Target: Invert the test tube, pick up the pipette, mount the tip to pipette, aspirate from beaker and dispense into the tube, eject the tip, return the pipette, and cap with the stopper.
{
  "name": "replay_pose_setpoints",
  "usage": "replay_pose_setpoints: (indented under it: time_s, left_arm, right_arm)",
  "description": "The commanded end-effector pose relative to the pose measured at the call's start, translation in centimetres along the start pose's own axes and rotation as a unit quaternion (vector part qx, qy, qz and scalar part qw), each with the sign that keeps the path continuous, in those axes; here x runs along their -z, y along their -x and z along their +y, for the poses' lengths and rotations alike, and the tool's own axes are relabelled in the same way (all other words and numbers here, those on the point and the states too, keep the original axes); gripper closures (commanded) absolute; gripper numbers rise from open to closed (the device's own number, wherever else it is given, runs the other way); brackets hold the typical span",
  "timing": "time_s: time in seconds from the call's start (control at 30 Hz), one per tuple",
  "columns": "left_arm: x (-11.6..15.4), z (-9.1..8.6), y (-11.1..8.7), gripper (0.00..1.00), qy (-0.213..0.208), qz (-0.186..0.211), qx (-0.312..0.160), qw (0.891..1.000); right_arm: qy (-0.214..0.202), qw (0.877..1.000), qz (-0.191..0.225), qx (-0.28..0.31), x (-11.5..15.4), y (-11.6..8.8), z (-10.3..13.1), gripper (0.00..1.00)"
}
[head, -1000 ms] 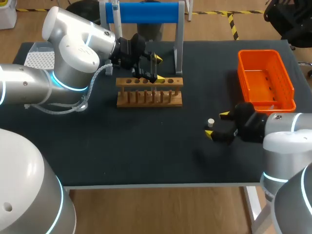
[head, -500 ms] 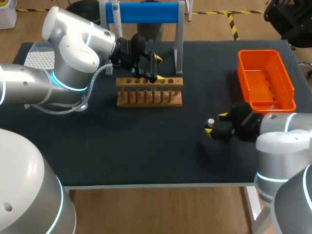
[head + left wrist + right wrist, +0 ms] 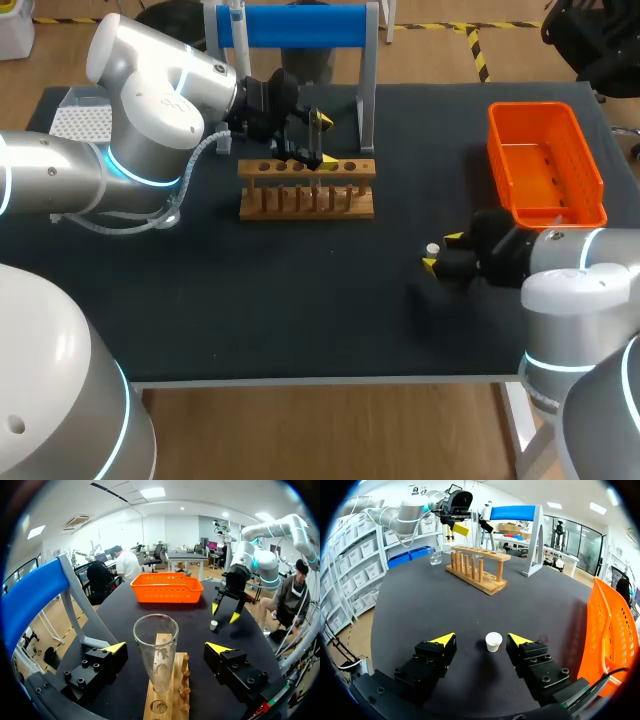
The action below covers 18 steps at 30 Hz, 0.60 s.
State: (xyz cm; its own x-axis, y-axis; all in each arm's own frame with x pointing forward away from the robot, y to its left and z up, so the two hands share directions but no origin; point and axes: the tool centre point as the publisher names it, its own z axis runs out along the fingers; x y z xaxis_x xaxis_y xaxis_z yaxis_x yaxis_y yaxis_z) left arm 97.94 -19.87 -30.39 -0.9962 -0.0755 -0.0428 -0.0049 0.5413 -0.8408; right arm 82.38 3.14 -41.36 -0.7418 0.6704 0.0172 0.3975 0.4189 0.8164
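Observation:
A clear test tube (image 3: 156, 650) stands mouth up in the wooden rack (image 3: 165, 692). My left gripper (image 3: 166, 647) is open around it, with a gap on each side. In the head view that gripper (image 3: 320, 140) hovers over the rack (image 3: 306, 188). The small white stopper (image 3: 493, 641) sits on the black table between the fingers of my right gripper (image 3: 482, 640), and neither yellow tip touches it. From above, the stopper (image 3: 432, 249) shows just left of the right gripper (image 3: 442, 251). The pipette (image 3: 236, 20) hangs on the blue stand (image 3: 300, 25).
An orange basket (image 3: 545, 165) stands at the right, close behind my right arm. A white tip box (image 3: 80, 122) sits at the far left behind my left arm. A glass beaker (image 3: 435, 556) stands beyond the rack's left end.
My right gripper's fingers have narrowed around the stopper and the gripper has edged slightly left. The left arm and the tube have not moved.

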Motion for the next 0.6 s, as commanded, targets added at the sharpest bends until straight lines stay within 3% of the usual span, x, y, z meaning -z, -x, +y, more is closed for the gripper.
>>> replay_pose_setpoints:
  time_s: [0.03,0.6]
  left_arm:
    - [0.11,-0.01,0.06,0.00,0.001,0.002,0.000,1.000]
    - [0.11,-0.01,0.06,0.00,0.001,0.002,0.000,1.000]
  right_arm:
    - [-0.003,1.000,-0.002,0.000,-0.33,0.03,0.04,0.35]
    - [-0.007,1.000,-0.001,-0.003,-1.10,0.64,-0.41,0.48]
